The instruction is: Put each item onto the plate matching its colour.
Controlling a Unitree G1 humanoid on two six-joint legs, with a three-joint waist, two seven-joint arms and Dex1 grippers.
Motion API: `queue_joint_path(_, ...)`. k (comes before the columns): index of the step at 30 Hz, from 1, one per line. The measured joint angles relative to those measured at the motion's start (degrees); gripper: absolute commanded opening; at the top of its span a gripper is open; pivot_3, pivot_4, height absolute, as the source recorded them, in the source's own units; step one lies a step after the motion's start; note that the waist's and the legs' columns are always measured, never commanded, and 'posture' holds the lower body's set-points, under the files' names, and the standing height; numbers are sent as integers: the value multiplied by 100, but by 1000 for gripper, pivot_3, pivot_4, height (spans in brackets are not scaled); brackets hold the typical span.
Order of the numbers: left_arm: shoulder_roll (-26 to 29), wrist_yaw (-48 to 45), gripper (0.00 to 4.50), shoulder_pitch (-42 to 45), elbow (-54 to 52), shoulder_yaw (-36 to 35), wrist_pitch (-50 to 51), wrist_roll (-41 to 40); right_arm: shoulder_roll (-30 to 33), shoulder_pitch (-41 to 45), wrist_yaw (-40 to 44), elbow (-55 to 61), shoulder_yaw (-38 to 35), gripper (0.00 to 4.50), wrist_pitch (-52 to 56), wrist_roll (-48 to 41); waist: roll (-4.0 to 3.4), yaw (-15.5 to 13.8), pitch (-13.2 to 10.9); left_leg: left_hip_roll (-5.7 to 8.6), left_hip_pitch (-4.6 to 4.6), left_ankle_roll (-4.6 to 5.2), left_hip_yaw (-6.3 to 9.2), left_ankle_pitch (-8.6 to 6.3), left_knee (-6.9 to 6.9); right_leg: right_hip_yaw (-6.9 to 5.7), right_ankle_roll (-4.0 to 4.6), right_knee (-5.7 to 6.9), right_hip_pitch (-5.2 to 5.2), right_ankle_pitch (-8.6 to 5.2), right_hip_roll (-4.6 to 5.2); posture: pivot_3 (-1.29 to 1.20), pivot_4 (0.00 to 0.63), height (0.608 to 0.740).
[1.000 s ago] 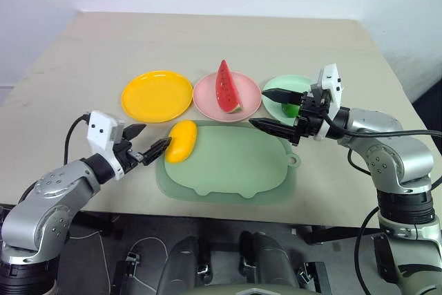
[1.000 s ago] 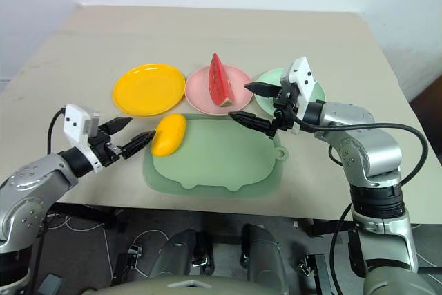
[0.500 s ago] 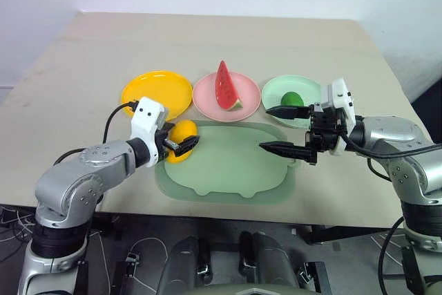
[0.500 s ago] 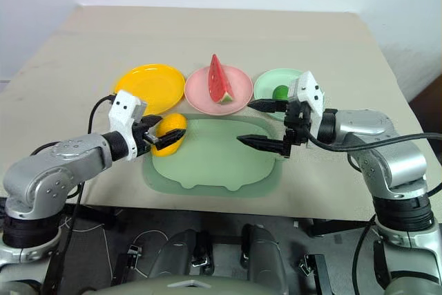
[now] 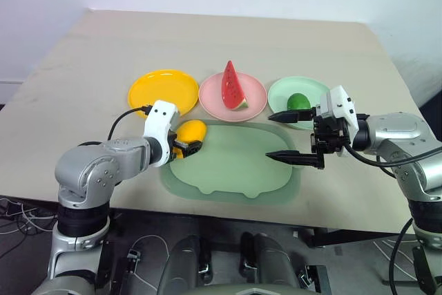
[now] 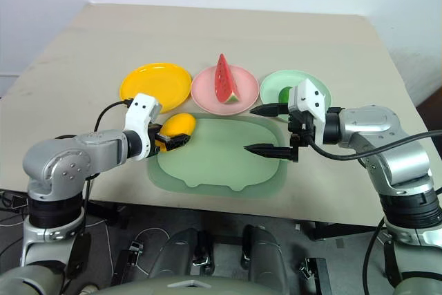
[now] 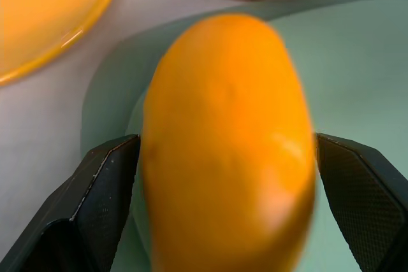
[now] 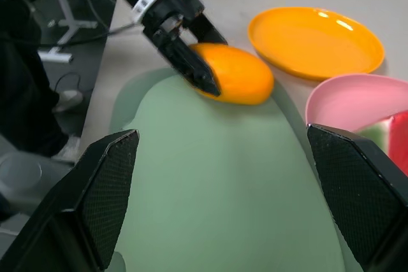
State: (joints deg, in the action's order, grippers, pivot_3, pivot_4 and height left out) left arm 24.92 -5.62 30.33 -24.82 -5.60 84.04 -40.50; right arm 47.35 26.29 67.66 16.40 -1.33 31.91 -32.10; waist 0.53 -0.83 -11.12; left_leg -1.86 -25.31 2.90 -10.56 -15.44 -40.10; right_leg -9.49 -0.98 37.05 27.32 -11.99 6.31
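I find no text, label, brand, number or sign that I can read on anything before me.

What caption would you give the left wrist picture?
Open left gripper straddles the yellow mango on the green mat, near the yellow plate.
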Motion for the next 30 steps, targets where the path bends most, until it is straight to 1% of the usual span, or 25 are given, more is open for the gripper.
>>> queue_joint_path(1,-25,-11,4500,43,13,1,32,7,0,3,13,-2,22,4476,-10,7,0,5,0,0,0,0,0,0,0,0,0,0,0,0,0,0,150,696)
queue_joint_path(4,-37,-96,3943,120,17,8,134,10,-1,17,23,-29,42,4500,-20,38,0,9,0,0,0,0,0,0,1,0,1,2,1,1,0,0,150,696)
queue_joint_path(6,-61,-147,3353,141,21,8,208,29,-2,33,7,-42,42,4500,-29,52,0,11,0,0,1,-1,0,1,0,0,1,3,2,1,0,0,150,696)
queue_joint_path(7,-61,-171,3302,148,20,8,227,44,-3,40,-3,-42,42,4500,-30,53,0,10,0,0,1,-1,0,1,0,0,1,4,2,1,0,0,150,696)
queue_joint_path(13,-59,-244,3302,332,80,18,514,171,-5,44,-88,-42,42,4500,-30,54,0,8,0,0,1,-2,0,1,-1,0,1,3,0,1,1,0,150,696)
queue_joint_path(16,-38,-324,3302,388,138,22,527,228,-5,44,-120,-42,34,4500,-28,50,0,10,0,0,2,-2,0,1,0,0,1,4,0,1,1,0,150,696)
queue_joint_path(18,-66,-369,3302,557,368,-87,407,282,-11,47,-175,-40,18,4500,-15,21,2,8,-1,0,1,-6,0,4,-1,0,2,6,2,1,1,0,150,696)
queue_joint_path(20,93,-528,3302,910,638,-354,126,320,-29,51,-250,-12,-11,4500,21,-53,4,8,-2,0,-1,-7,1,4,-2,-2,2,7,4,2,1,0,150,696)
queue_joint_path(24,702,-838,3302,1390,1156,-707,-685,554,-156,53,-414,94,-57,4500,48,-163,2,28,-1,0,2,-7,1,4,4,-2,2,6,5,1,2,0,150,696)
queue_joint_path(26,871,-1095,3302,1346,1549,-617,-1351,788,-249,78,-532,93,-52,4500,93,-186,2,16,-1,0,2,-8,1,5,5,-4,3,8,5,2,2,0,150,696)
queue_joint_path(28,881,-1311,3302,1261,1973,-513,-2016,1028,-345,105,-667,64,-25,4500,158,-176,3,8,-1,0,0,-8,1,5,2,-4,4,8,5,2,2,0,150,696)
queue_joint_path(30,851,-1437,3302,1250,2383,-443,-2429,1191,-435,137,-795,9,41,4500,202,-164,3,3,-1,4,-3,-9,1,4,-1,-4,4,6,6,2,9,0,150,696)
